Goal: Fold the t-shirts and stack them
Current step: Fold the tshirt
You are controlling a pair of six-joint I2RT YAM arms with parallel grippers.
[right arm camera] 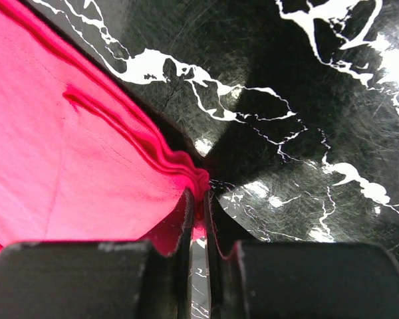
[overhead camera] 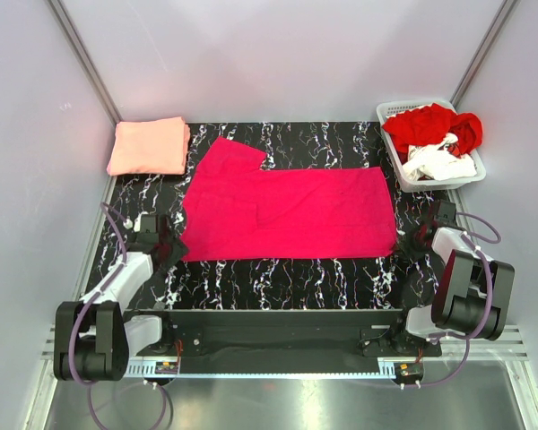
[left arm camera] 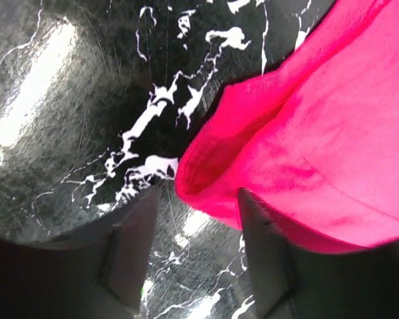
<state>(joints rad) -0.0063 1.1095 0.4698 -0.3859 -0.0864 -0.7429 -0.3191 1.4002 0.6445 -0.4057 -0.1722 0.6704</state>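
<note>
A magenta-pink t-shirt (overhead camera: 287,210) lies spread flat across the middle of the black marble table. My left gripper (overhead camera: 168,244) is open at the shirt's near left corner (left arm camera: 206,179); the corner lies just ahead of the jaws, with bare table between the fingers (left arm camera: 136,246). My right gripper (overhead camera: 411,242) is shut on the shirt's near right corner (right arm camera: 198,183), the hem bunched between its fingertips. A folded salmon-pink t-shirt (overhead camera: 150,146) lies at the far left. Red (overhead camera: 430,125) and white (overhead camera: 441,163) t-shirts are heaped in the basket.
The white slatted basket (overhead camera: 471,175) stands at the far right corner of the table (overhead camera: 287,282). Grey enclosure walls rise on the left, right and back. Both arm bases sit at the near edge.
</note>
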